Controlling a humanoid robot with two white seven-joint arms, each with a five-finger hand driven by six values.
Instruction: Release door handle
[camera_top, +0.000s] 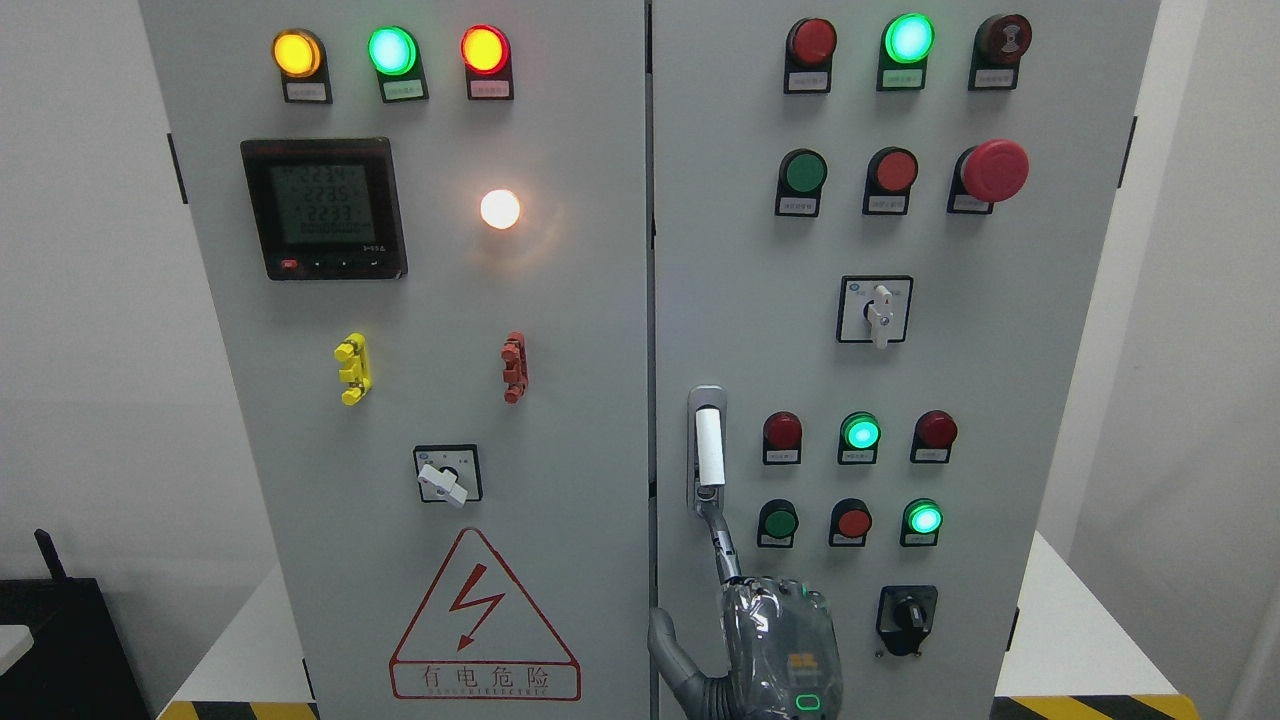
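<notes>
Fingertip at the lower end of the door handle, to release it

The hand (775, 640), entering at the bottom edge just right of the middle, is not clenched and grasps nothing: one extended finger (718, 530) reaches up to the lower end of the door handle (708, 448), touching it or just short of it, while the thumb (668, 645) is spread to the left near the seam between the doors; the remaining fingers cannot be made out behind the back of the hand. From which side its arm enters cannot be determined. The door handle stands upright in its recess at the left edge of the right cabinet door (1000, 350), which appears closed. Judged remaining: press the lower end to release the handle and retract the hand
</notes>
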